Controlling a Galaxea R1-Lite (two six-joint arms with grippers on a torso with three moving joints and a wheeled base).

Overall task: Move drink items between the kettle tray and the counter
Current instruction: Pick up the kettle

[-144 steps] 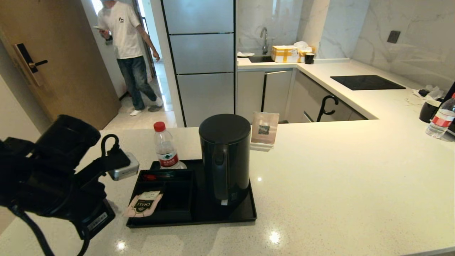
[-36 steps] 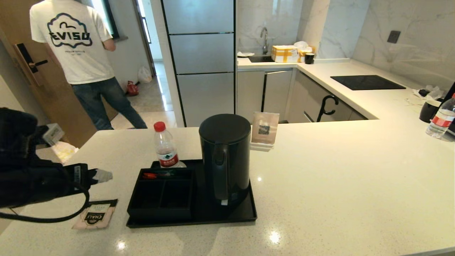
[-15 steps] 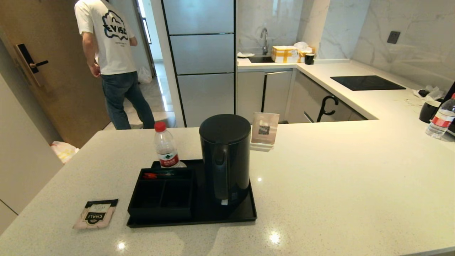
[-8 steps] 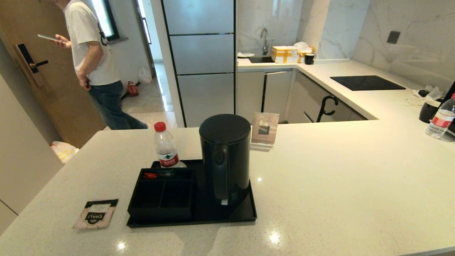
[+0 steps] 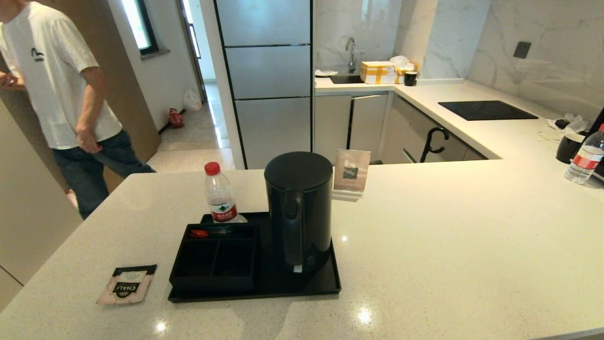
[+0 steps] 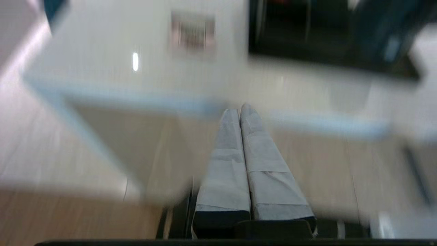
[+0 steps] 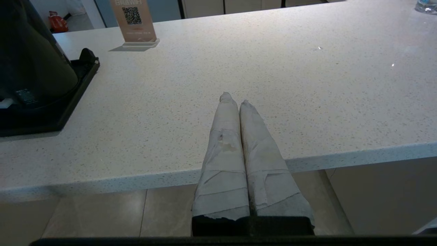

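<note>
The tall black kettle (image 5: pixel 299 210) stands upright on the right half of the black kettle tray (image 5: pixel 325 283). The tray's divided compartment box (image 5: pixel 214 257) holds only a small red item. The CHALI tea sachet (image 5: pixel 127 283) lies flat on the beige counter (image 5: pixel 448 226), just left of the tray. Neither arm shows in the head view. My left gripper (image 6: pixel 240 108) is shut and empty, held off the counter's front edge, with the sachet (image 6: pixel 193 33) and tray (image 6: pixel 327 58) beyond it. My right gripper (image 7: pixel 234 99) is shut and empty over the counter's front edge, right of the kettle (image 7: pixel 30 58).
A red-capped water bottle (image 5: pixel 220 196) stands at the tray's back left corner. A QR sign stand (image 5: pixel 350 174) sits behind the kettle. At the far right are another bottle (image 5: pixel 585 158) and a black cup (image 5: pixel 570 147). A person (image 5: pixel 56 99) stands at the counter's left end.
The left arm set the sachet down on the counter left of the tray, then drew back out of the head view. The person has walked closer to the counter's left end.
</note>
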